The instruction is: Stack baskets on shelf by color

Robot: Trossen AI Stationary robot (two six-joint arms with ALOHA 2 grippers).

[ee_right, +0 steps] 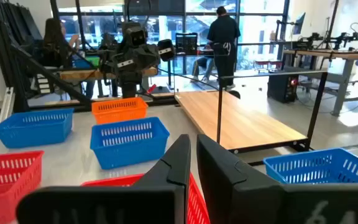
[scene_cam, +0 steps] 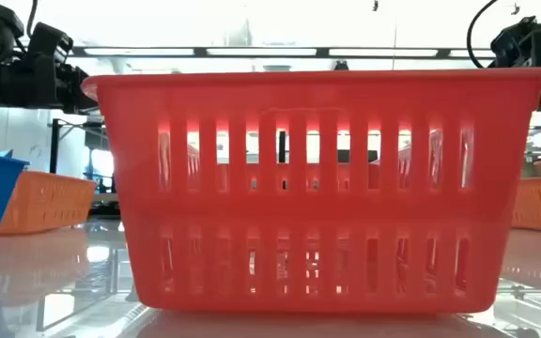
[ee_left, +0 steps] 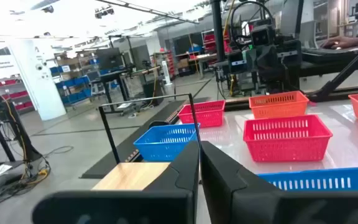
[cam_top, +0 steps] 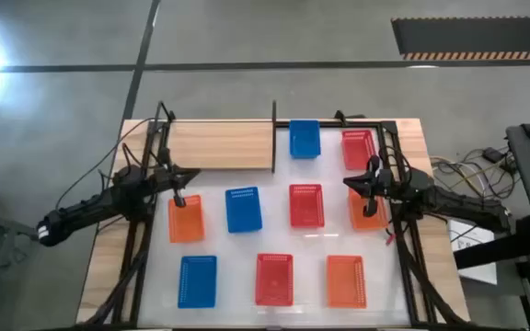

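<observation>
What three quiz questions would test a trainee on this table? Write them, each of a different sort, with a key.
1. True or false: a basket already lies on the shelf.
2. Which colour is the basket nearest the left hand? A red, B blue, C orange.
3. How many blue baskets does the high view show?

Key:
1. False, the shelf is bare.
2. C, the orange basket.
3. Three.

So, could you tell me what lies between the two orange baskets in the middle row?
In the high view, a blue basket and a red basket lie side by side between them.
</observation>
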